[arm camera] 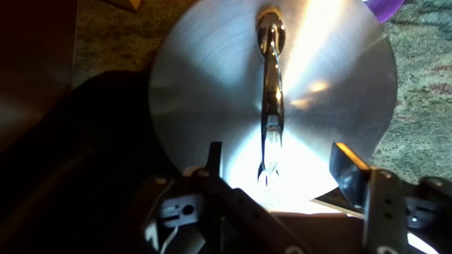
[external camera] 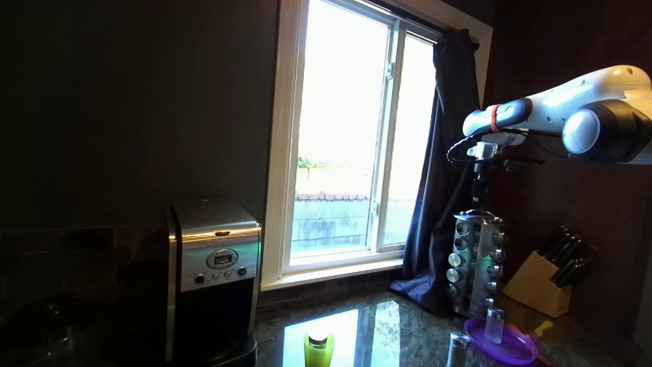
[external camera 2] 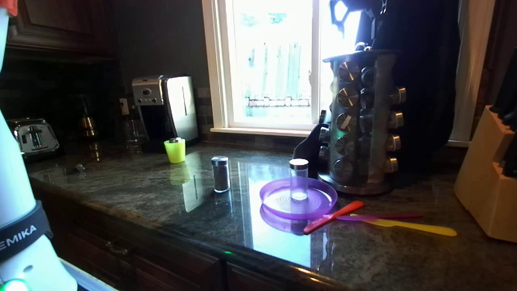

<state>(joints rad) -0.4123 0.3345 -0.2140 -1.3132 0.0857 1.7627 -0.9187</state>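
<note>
My gripper (arm camera: 277,160) is open and points down over the top of a steel spice rack (arm camera: 212,77). The rack's shiny arched handle (arm camera: 273,81) runs between the two fingers in the wrist view, with a gap on each side; nothing is held. In both exterior views the gripper (external camera: 479,191) hangs just above the rack (external camera: 477,265), whose jars lie in rows with round metal caps outward (external camera 2: 348,98). A purple plate (external camera 2: 268,202) beside the rack bears a clear metal-capped jar (external camera 2: 299,184). A dark-filled jar (external camera 2: 221,176) stands upright left of the plate.
A dark curtain (external camera: 438,204) hangs behind the rack, beside a window. A wooden knife block (external camera: 540,285) stands nearby. Red (external camera 2: 333,218) and yellow (external camera 2: 416,227) plastic knives lie by the plate. A yellow-green cup (external camera 2: 174,152) with a capped jar inside stands before a coffee maker (external camera 2: 179,109).
</note>
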